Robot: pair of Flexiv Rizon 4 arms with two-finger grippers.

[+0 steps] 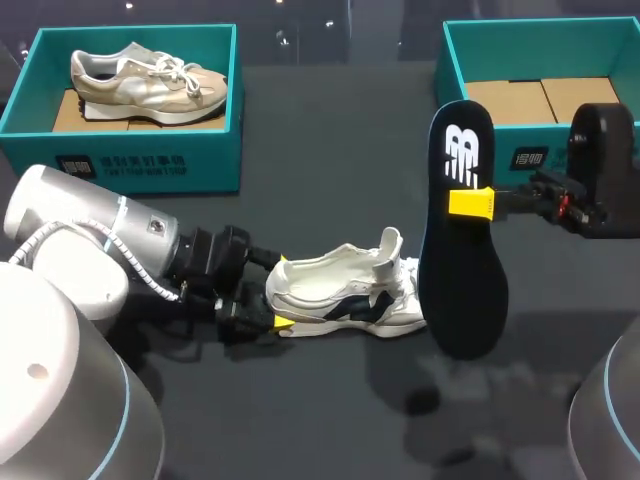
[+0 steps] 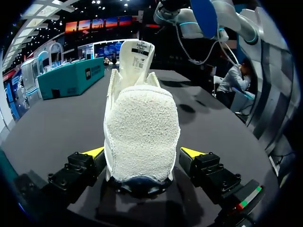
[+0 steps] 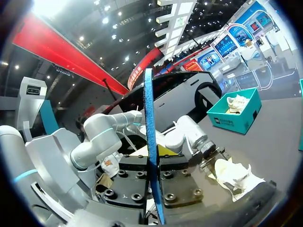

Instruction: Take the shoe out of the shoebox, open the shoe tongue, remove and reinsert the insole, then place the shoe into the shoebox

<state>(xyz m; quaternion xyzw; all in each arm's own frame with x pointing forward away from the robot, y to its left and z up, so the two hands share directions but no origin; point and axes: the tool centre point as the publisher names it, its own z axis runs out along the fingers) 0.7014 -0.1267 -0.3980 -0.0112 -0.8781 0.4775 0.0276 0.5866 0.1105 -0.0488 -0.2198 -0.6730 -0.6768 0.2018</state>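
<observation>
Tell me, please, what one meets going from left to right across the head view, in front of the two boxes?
Left gripper → white fabric sneaker with dark side stripes → black foam insole, held upright → right arm.

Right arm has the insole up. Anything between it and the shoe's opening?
Only the raised tongue of the white shoe, standing on the opening's side nearest the insole in the right gripper. The left gripper holds the heel.
</observation>
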